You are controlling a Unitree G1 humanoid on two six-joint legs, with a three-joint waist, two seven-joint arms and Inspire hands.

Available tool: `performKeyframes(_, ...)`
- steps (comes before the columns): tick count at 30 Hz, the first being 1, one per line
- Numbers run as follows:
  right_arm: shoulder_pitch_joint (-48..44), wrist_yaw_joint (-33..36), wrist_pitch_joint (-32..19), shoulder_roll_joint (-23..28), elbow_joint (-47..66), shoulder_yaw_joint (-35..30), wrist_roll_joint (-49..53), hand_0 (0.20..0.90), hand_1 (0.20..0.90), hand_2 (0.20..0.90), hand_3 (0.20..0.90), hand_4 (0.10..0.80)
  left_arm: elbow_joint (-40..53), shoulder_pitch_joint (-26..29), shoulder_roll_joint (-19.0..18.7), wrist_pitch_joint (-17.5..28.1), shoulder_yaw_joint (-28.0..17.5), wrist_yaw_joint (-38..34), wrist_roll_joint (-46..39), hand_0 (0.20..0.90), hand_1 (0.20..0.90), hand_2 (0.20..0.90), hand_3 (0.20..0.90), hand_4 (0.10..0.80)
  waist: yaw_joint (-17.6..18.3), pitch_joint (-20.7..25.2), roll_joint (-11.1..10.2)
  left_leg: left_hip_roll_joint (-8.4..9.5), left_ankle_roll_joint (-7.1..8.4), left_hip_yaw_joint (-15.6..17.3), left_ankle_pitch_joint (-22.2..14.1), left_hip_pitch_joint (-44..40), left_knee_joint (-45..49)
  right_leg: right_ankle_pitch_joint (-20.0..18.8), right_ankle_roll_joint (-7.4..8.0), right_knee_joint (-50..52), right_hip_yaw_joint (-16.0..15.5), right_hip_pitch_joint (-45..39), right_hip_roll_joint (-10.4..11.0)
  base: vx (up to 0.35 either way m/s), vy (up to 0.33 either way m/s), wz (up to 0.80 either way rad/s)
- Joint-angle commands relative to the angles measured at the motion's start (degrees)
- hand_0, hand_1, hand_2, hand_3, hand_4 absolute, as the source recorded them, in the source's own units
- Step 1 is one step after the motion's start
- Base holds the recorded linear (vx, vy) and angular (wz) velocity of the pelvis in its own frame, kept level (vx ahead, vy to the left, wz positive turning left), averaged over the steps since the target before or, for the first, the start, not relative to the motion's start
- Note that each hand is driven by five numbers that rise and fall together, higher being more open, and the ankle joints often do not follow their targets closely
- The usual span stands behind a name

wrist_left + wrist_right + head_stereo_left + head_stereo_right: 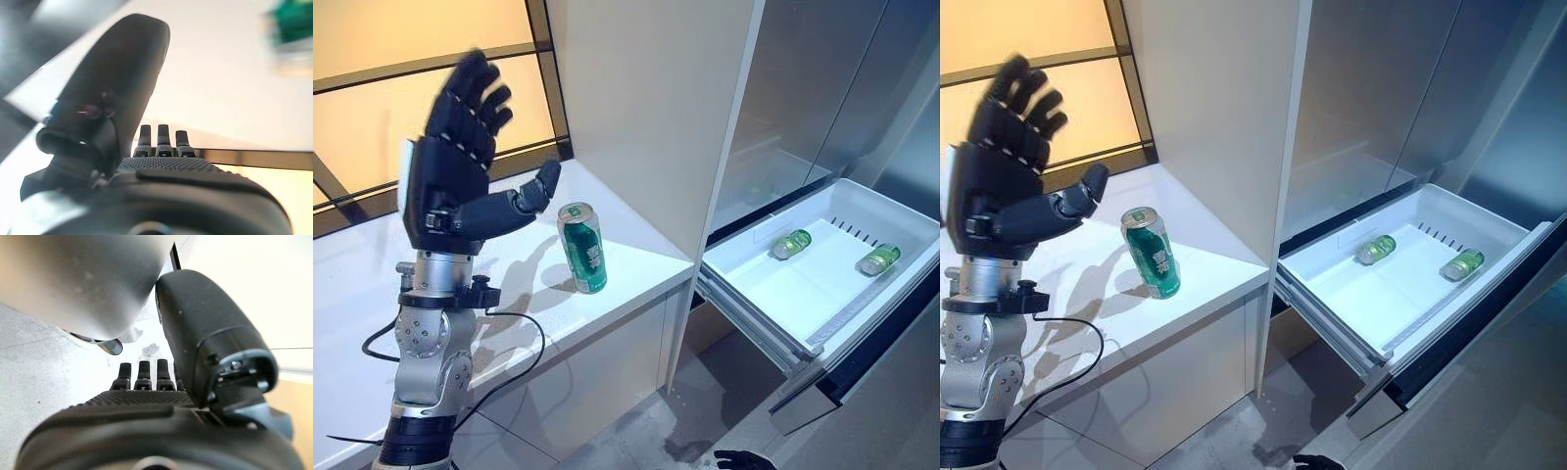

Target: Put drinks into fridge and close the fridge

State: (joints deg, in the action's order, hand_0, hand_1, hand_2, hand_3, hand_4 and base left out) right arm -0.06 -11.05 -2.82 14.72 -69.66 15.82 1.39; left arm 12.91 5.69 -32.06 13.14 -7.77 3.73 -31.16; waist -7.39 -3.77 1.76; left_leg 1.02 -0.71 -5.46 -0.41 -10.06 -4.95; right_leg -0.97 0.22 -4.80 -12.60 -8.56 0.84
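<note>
A green can [582,248] stands upright on the white counter [636,259], near its front right corner. My left hand [450,166] is raised above the counter just left of the can, open, with its fingers spread and its thumb pointing at the can without touching it. In the left wrist view the thumb [112,93] stands out and the can [293,29] shows past it. The fridge drawer [803,289] is pulled out to the right, with green cans [791,244] lying on their sides in it. My right hand [744,460] hangs low near the floor, open and empty.
A tall white cabinet panel [646,108] stands between the counter and the fridge. The steel fridge doors [822,78] rise above the open drawer. An orange-lit window [372,108] lies behind the counter. Grey floor [656,421] lies below the drawer.
</note>
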Motion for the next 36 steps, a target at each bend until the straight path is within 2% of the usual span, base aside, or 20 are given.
performKeyframes(1, -0.62, -1.83, 0.82, 0.59, 0.79, 1.35, -1.71, 0.900, 0.900, 0.900, 0.900, 0.800, 0.06, 2.74, -4.21, -1.57, -4.04, 2.96, -5.06, 0.900, 0.900, 0.900, 0.900, 0.800, 0.86, 0.31, -0.60, 1.54, 0.14, 3.39, -2.50, 1.71, 0.82, 7.82, 2.36, 6.17, 2.08, 0.38, -0.35, 0.000, 0.000, 0.00)
performKeyframes(12, -0.23, -2.84, 1.60, 2.00, 1.32, -0.04, -2.79, 0.900, 0.900, 0.900, 0.900, 0.800, -4.32, 3.22, -6.27, -7.95, -5.71, 7.73, -9.68, 0.900, 0.900, 0.900, 0.900, 0.800, 1.75, -0.08, -0.15, 1.47, 0.10, 4.50, -2.76, 0.93, 1.02, 7.81, 2.70, 6.21, 2.50, -0.01, -0.26, 0.000, 0.000, 0.00)
performKeyframes(22, 0.23, -2.87, 2.53, 2.30, 2.51, -0.18, -3.21, 0.900, 0.900, 0.900, 0.900, 0.800, -6.06, 3.63, -7.91, -9.94, -6.06, 9.55, -10.94, 0.900, 0.900, 0.900, 0.900, 0.800, 2.20, 0.03, 0.02, 1.43, 0.12, 5.04, -2.80, 0.79, 1.00, 7.74, 2.94, 6.04, 2.78, -0.08, -0.25, 0.000, 0.000, 0.00)
performKeyframes(25, 0.21, -2.69, 2.63, 2.26, 2.61, -0.05, -3.27, 0.900, 0.900, 0.900, 0.900, 0.800, -5.91, 4.04, -8.13, -8.94, -6.14, 8.39, -11.80, 0.900, 0.900, 0.900, 0.900, 0.800, 2.31, 0.04, 0.03, 1.42, 0.11, 5.14, -2.72, 0.81, 1.00, 7.66, 2.96, 6.00, 2.93, -0.04, -0.25, 0.000, 0.000, 0.00)
performKeyframes(31, 0.37, -1.04, 3.44, 1.15, 3.01, 0.97, -3.30, 0.900, 0.900, 0.900, 0.900, 0.800, -5.41, 5.34, -6.90, -4.12, -7.30, 5.18, -14.28, 0.900, 0.900, 0.900, 0.900, 0.800, 2.61, 0.42, 0.07, 1.40, 0.13, 5.31, -2.84, 0.78, 0.88, 7.76, 2.90, 5.82, 3.37, 0.01, -0.27, 0.000, 0.000, 0.00)
performKeyframes(36, 0.17, -0.87, 3.37, 0.66, 2.48, 1.12, -3.40, 0.900, 0.900, 0.900, 0.900, 0.800, -3.84, 5.78, -5.80, -2.89, -7.39, 4.99, -15.92, 0.900, 0.900, 0.900, 0.900, 0.800, 2.66, 0.78, 0.09, 1.45, 0.10, 5.37, -2.81, 0.82, 0.84, 7.74, 2.84, 5.79, 3.63, 0.10, -0.30, 0.000, 0.000, 0.00)
